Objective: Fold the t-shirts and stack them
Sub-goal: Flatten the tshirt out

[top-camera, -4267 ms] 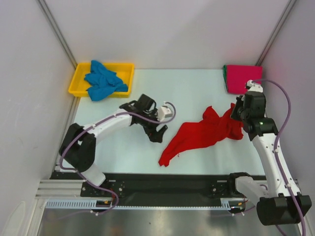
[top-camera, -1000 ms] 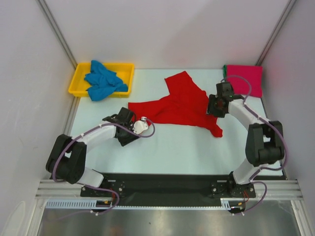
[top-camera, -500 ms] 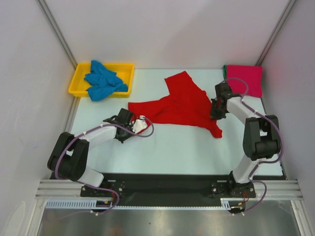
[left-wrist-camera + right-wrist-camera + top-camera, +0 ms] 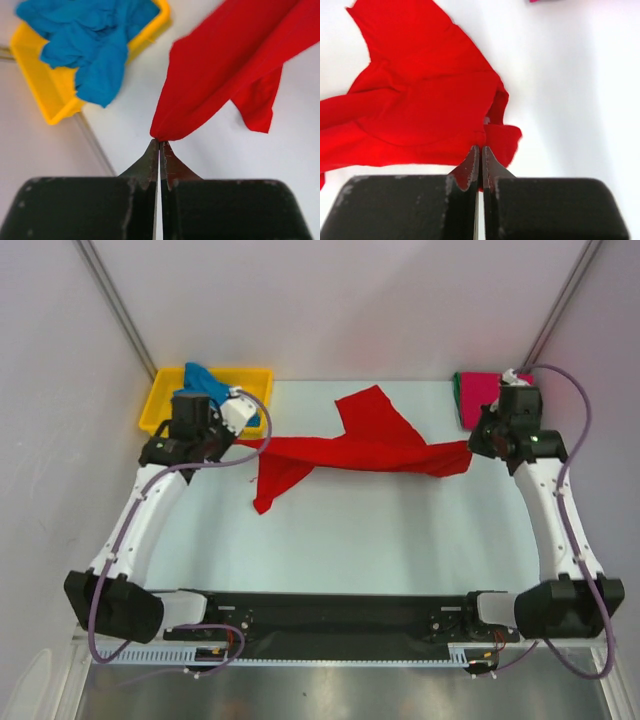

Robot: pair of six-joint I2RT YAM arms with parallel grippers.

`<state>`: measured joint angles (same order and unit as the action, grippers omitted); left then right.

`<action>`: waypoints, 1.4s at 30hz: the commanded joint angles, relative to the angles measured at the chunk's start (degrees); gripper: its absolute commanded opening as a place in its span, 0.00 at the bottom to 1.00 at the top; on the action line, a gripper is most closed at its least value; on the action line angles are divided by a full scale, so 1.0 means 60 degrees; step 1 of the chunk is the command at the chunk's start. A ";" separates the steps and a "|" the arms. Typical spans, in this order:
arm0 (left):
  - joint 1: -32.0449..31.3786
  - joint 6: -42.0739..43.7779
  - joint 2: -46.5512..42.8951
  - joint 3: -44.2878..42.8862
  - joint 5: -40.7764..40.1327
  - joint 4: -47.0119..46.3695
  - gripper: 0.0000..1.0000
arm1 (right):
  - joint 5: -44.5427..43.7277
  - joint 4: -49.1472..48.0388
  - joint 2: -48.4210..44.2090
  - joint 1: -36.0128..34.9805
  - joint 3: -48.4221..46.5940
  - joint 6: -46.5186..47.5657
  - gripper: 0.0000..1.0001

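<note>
Red soft cloth t-shirt (image 4: 370,445) held stretched and twisted | left fingers (image 4: 148,162) pinched shut on one edge, right fingers (image 4: 470,165) likewise | risk: thin pinch lost if pulled tauter

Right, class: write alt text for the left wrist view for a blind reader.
The left gripper, jaws closed, pinches an end of the red t-shirt, which stretches up and right over the pale table. Upper left, a crumpled blue t-shirt lies in a yellow tray.
</note>
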<state>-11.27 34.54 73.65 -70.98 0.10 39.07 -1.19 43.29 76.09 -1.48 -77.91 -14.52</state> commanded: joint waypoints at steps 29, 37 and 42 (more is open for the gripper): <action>0.1321 -0.1819 0.5303 -1.2848 -0.1584 -0.1384 0.00 | 0.2132 -0.5149 0.5672 0.3043 -1.1520 -0.4508 0.00; 0.1321 -0.1583 0.4150 -0.9962 -0.0137 -0.2220 0.00 | 0.2864 -0.4402 0.4375 0.3366 -0.9309 -0.3003 0.00; 0.1248 -0.1101 0.2831 -0.6151 0.1725 -0.2263 0.00 | 0.2544 -0.4606 0.1591 0.3250 -0.3988 -0.2078 0.00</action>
<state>-5.04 24.49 93.23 -118.58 5.72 25.17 18.33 15.00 92.55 16.95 -116.86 -32.62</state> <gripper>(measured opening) 0.005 0.020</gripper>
